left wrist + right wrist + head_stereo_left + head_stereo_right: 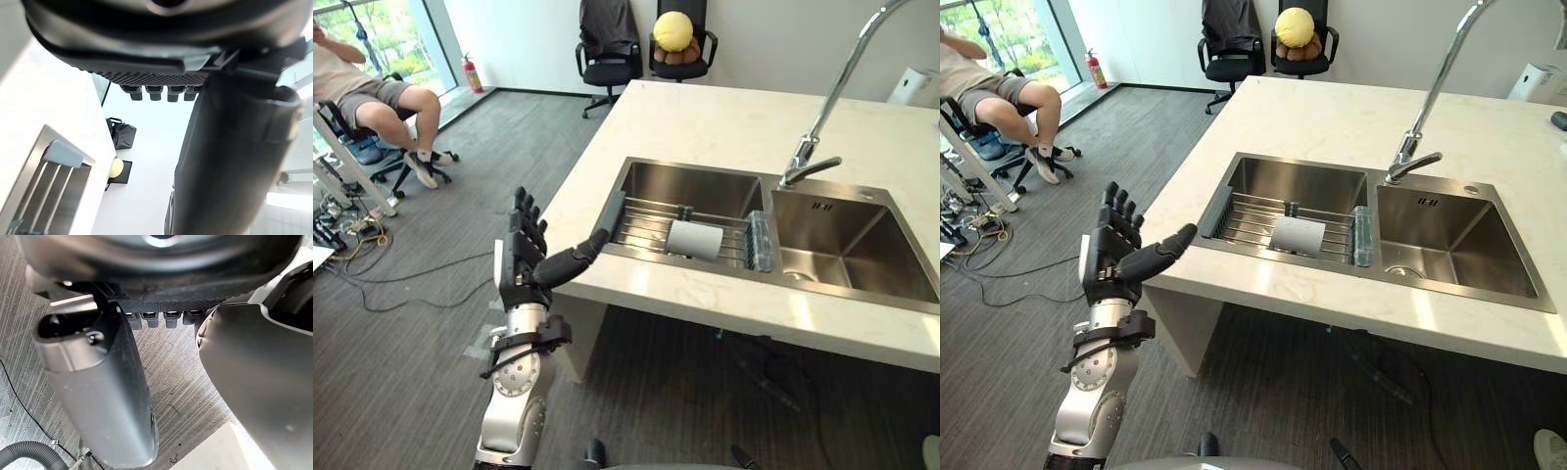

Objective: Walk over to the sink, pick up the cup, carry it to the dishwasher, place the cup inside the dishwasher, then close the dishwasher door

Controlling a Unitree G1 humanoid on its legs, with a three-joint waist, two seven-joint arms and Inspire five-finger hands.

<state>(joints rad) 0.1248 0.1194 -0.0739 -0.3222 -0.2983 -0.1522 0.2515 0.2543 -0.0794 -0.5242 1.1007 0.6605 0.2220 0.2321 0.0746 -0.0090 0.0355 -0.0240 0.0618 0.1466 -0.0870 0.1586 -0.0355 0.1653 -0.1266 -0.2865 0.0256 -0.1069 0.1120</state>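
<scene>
A pale grey cup [693,239] lies on its side on a wire rack [641,223] across the left basin of the steel double sink [705,270] set in a white counter. My left hand [524,250] is raised beside the counter's near left corner. It is open and holds nothing, with its fingers straight up and its thumb pointing towards the sink. In the left wrist view the same hand [146,73] is bare, with the rack's end [61,152] showing past it. My right hand [161,303] hangs open above the grey carpet, holding nothing.
A tall chrome faucet [822,108] rises behind the sink's divider. A person [372,98] sits at the far left among loose floor cables [372,264]. Two black office chairs [607,49] stand behind the counter, one bearing a yellow ball [673,29].
</scene>
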